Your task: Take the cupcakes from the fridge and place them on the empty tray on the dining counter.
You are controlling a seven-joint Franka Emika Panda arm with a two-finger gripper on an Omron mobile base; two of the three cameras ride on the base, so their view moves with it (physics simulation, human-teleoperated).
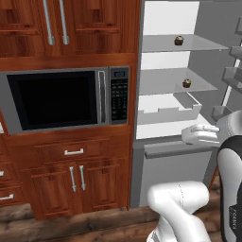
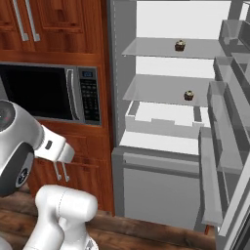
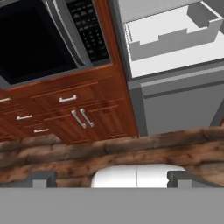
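I see the fridge (image 1: 165, 156) standing open; one cupcake (image 1: 178, 40) on the upper shelf, another (image 1: 186, 83) on the shelf below; my fingers (image 3: 41, 178) spread wide, holding nothing.

Even, shadowless rendered light fills every view, brightest on the white fridge (image 1: 165, 21) interior, the microwave (image 1: 56, 99) window flat black, edges slightly soft, no glare.

Microwave (image 1: 59, 100) above wooden cabinets (image 1: 75, 177)
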